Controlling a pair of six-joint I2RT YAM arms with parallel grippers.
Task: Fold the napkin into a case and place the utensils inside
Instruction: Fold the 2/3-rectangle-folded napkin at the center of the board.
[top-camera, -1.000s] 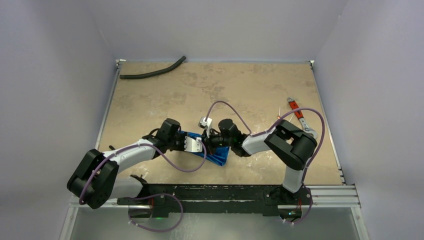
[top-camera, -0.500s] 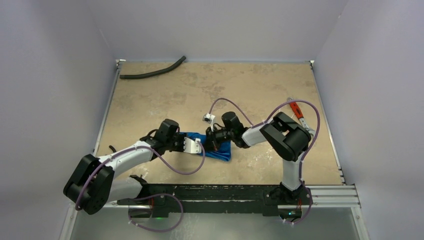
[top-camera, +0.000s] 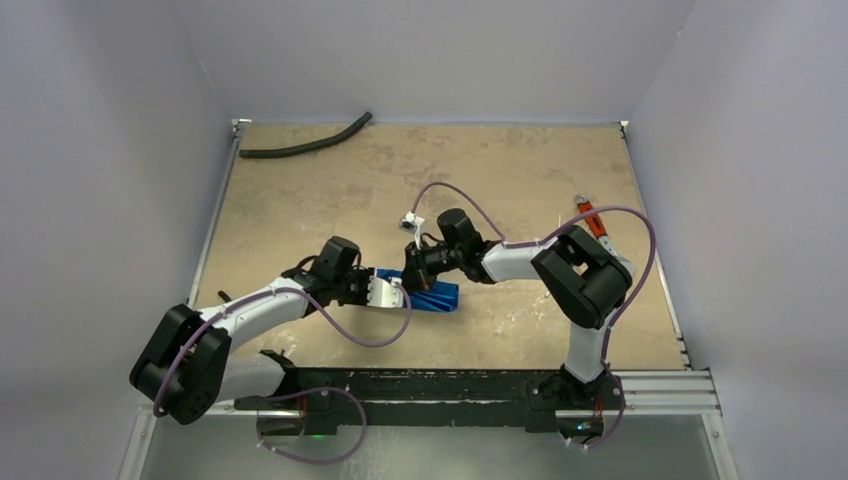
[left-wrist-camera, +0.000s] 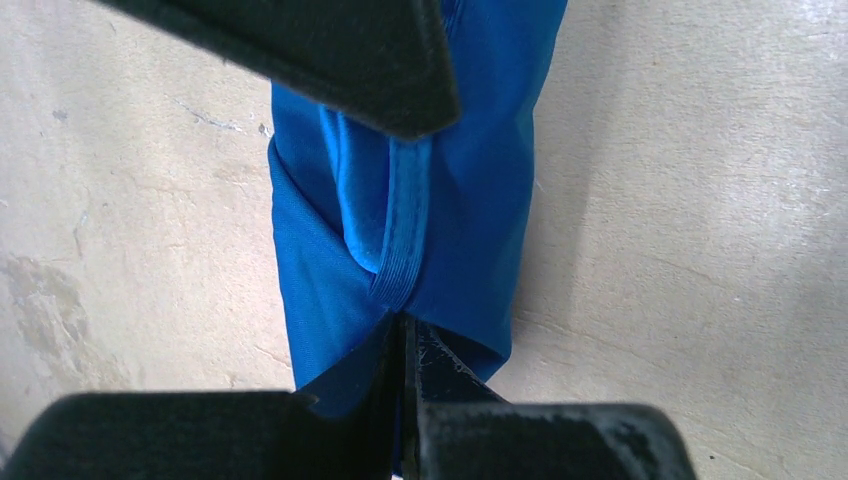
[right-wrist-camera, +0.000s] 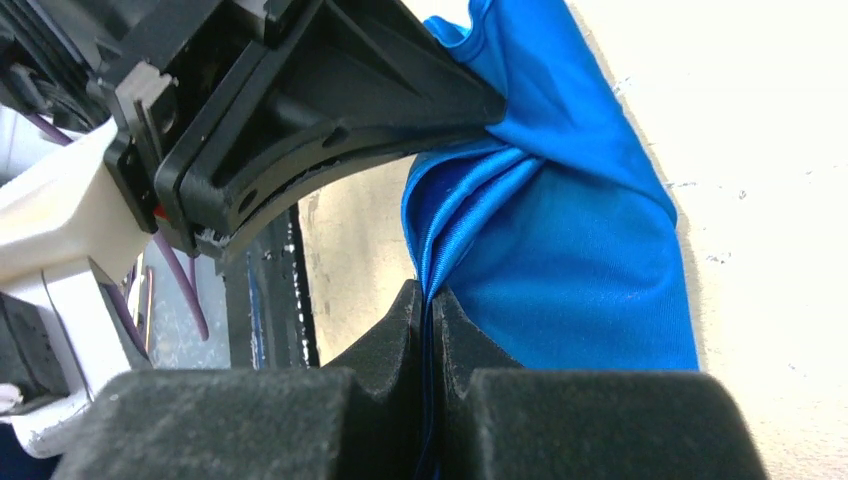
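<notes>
The blue napkin (top-camera: 436, 297) lies bunched into a narrow oblong on the table just ahead of the arms. Whether it forms a case I cannot tell. My left gripper (top-camera: 396, 294) is shut on the cloth's left end. In the left wrist view its closed tips (left-wrist-camera: 405, 340) pinch a hemmed fold of the napkin (left-wrist-camera: 480, 180). My right gripper (top-camera: 414, 276) reaches in from the right, just beyond the left one. It is shut on a gathered edge of the napkin (right-wrist-camera: 570, 250), with cloth squeezed between its tips (right-wrist-camera: 432, 300). The utensils are partly in view by the right arm.
A black curved hose (top-camera: 305, 146) lies at the far left corner of the table (top-camera: 330, 200). A red-handled wrench (top-camera: 592, 218) lies near the right edge, partly behind the right arm's cable. The left gripper's body (right-wrist-camera: 320, 110) fills the upper left of the right wrist view.
The right gripper has moved left and a little away from the bases with its cloth edge. The napkin went from a loose spread patch to a tighter, narrower bundle. Both grippers stayed shut.
</notes>
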